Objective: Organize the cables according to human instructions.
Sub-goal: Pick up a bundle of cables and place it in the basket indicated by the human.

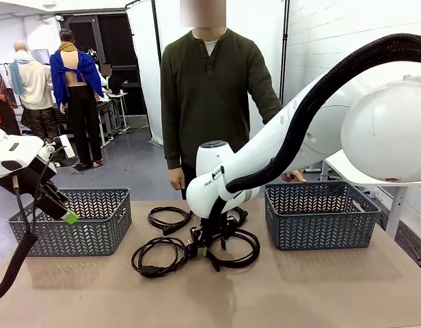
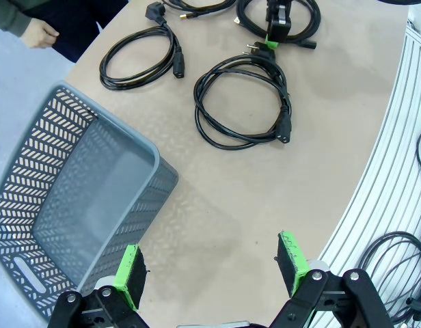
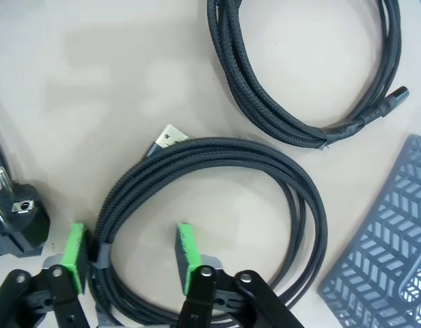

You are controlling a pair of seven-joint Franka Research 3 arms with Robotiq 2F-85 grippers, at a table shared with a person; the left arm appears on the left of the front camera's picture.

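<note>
Several black coiled cables lie mid-table between two baskets. My right gripper (image 1: 206, 249) has reached down among them. In the right wrist view its jaws (image 3: 132, 253) straddle one side of a braided cable coil (image 3: 217, 167). The strands lie against the left pad (image 3: 77, 254), with a gap to the right pad (image 3: 186, 251), so nothing is clamped. A second braided coil (image 3: 299, 75) lies beyond it, and a chunky black plug (image 3: 19, 215) sits at the left. My left gripper (image 2: 212, 266) hangs open and empty by the left basket (image 2: 53, 205), with two cable coils (image 2: 241, 102) (image 2: 139, 58) farther off.
A grey lattice basket (image 1: 74, 232) stands at the table's left and another (image 1: 320, 225) at the right. A person stands at the far edge with a hand (image 1: 175, 179) hanging near the table. The right arm spans the table's right half.
</note>
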